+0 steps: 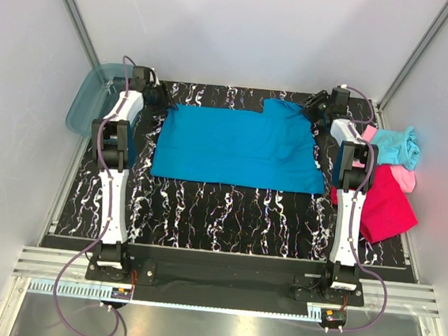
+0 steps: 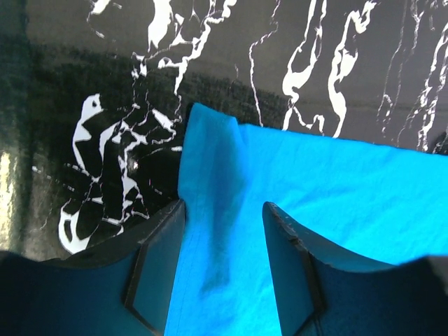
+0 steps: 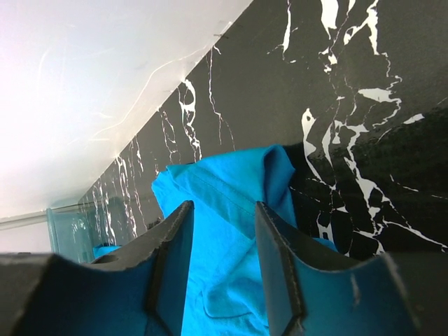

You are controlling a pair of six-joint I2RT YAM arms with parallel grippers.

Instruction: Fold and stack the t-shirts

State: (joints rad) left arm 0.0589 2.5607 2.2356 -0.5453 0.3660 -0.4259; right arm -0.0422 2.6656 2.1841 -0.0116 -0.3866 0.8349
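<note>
The blue t-shirt [image 1: 234, 149] is lying flat and spread out in the middle of the black counter [image 1: 228, 208]. The left arm [image 1: 118, 150] and right arm [image 1: 354, 176] are reaching to its top corners. The wrist views are showing the left jaws and right jaws standing partway open, with blue cloth between them. Only the top view is showing the other t-shirts [image 1: 391, 208] piled at the right.

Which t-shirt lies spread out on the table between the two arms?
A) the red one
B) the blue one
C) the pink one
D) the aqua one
B: the blue shirt lies flat in the middle, while the red shirt, pink shirt and aqua shirt are heaped far to the right.
</note>
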